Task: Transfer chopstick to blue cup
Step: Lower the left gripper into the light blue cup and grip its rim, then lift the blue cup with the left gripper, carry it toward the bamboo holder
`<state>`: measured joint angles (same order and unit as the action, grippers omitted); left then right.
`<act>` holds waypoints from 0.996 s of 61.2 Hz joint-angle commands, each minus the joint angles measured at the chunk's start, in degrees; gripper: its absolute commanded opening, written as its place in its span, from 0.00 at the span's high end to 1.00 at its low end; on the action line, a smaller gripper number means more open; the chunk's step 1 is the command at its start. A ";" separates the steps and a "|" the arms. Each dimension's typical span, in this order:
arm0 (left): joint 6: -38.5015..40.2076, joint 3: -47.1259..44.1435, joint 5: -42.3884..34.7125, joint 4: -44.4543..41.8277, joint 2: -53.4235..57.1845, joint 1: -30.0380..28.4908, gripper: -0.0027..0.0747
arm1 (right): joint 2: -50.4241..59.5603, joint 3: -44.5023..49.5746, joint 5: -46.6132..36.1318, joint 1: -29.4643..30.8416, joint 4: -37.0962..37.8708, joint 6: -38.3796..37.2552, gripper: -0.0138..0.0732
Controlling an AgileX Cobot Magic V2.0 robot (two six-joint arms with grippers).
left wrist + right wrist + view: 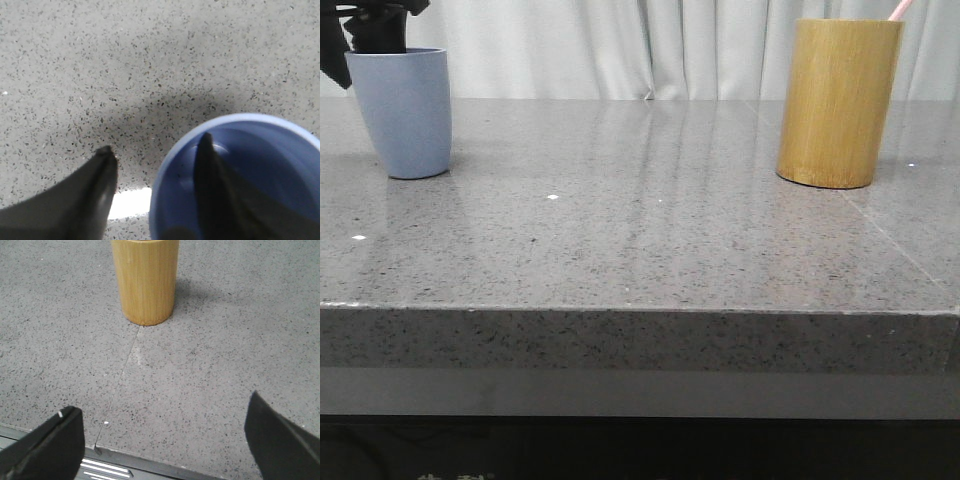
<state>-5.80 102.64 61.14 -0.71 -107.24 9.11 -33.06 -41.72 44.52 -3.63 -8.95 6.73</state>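
Left pincer [155, 152] astride matte tapered blue cup [240, 175] rim

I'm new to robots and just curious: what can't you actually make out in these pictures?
- Chopstick: front view, just a pink tip; bamboo holder hides the rest, top edge cuts it.
- Left claw: front view, cut by the corner above the blue cup.
- Holder's inside: right wrist view, rim cropped.

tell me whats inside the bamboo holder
A pale pink chopstick tip pokes out above the bamboo holder rim at its right side. The opaque wall hides the rest of the stick and anything else inside.
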 commanded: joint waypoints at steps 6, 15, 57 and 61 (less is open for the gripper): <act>0.73 2.12 -2.44 1.02 2.85 0.19 0.81 | -0.60 -1.88 -3.72 -0.17 -0.52 0.63 0.09; 0.73 2.52 -2.44 1.65 2.85 0.58 0.96 | -0.60 -1.88 -3.72 -0.17 -0.52 0.63 0.09; 0.63 20.51 2.03 1.52 -2.92 20.58 0.99 | -0.60 -1.88 -3.53 -0.17 -0.52 0.63 0.09; 0.63 22.22 2.41 1.63 -4.25 21.55 0.99 | -0.60 -1.88 -3.53 -0.17 -0.52 0.63 0.09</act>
<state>-5.70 121.16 65.65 0.45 -113.08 29.21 -33.06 -41.72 44.52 -3.63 -8.96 6.73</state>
